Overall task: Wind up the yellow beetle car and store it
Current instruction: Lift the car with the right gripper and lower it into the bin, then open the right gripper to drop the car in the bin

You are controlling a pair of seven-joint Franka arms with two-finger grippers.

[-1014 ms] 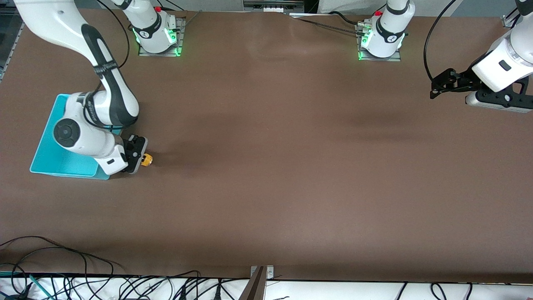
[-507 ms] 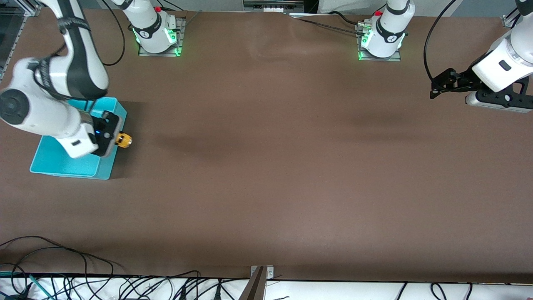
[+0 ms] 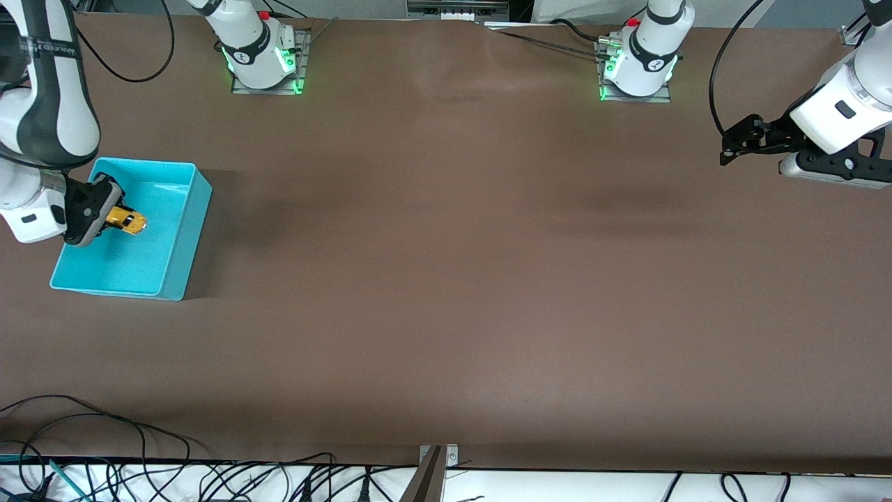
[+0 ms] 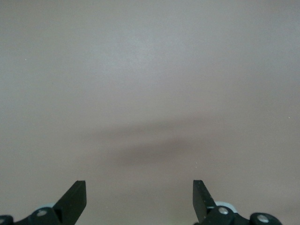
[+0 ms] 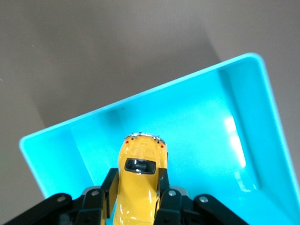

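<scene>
Gripping yellow beetle car (image 5: 139,183), right claw (image 5: 137,187) over turquoise bin (image 5: 262,136).

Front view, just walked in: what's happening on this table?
The right gripper is shut on the yellow beetle car, holding it over the open turquoise bin at the right arm's end of the table. The car is gripped by its sides and not yet released. The left gripper waits open above the bare table at the left arm's end, holding nothing.
</scene>
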